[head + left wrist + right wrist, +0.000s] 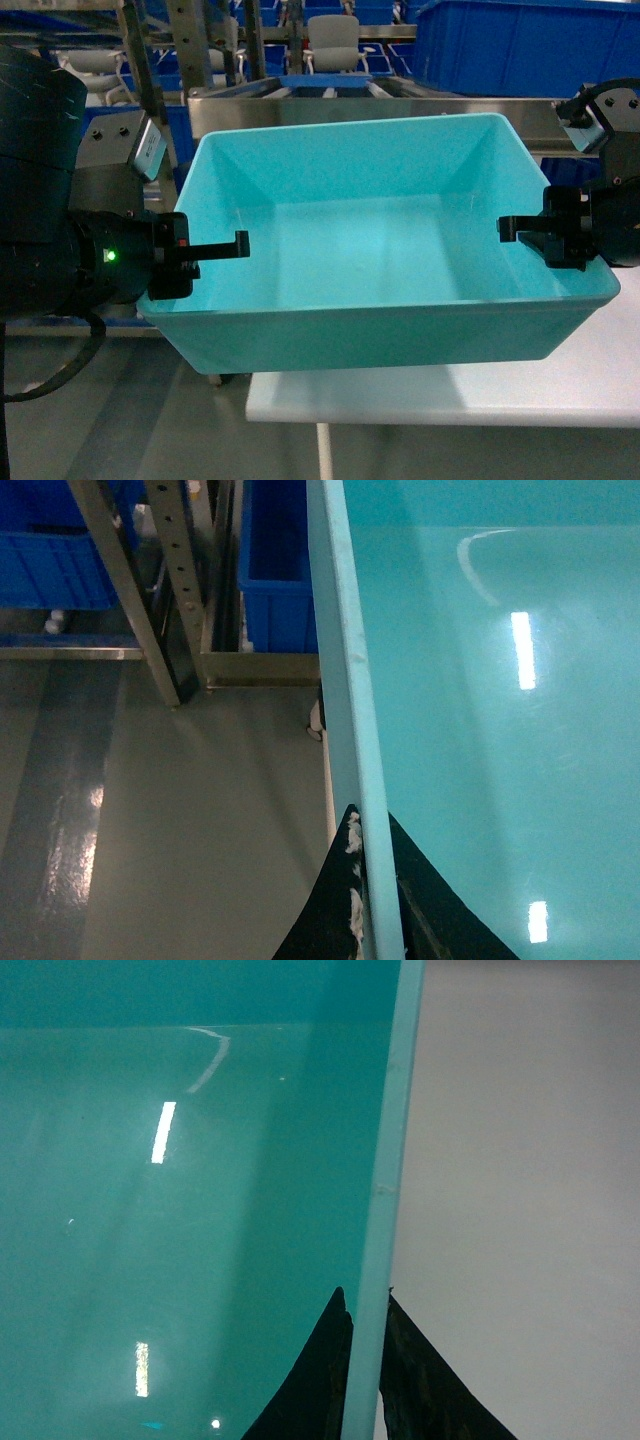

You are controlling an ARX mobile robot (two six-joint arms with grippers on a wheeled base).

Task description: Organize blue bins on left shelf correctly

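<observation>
While both tools (240,245) (505,228) clamp the turquoise bin (380,250) walls, steel shelf (300,105) beams and royal-blue bins (520,45) stand behind

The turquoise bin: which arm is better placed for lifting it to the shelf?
Neither alone. The left gripper pinches the turquoise bin's left wall and the right gripper pinches its right wall, so both should probably lift together toward the steel shelf behind it.
</observation>
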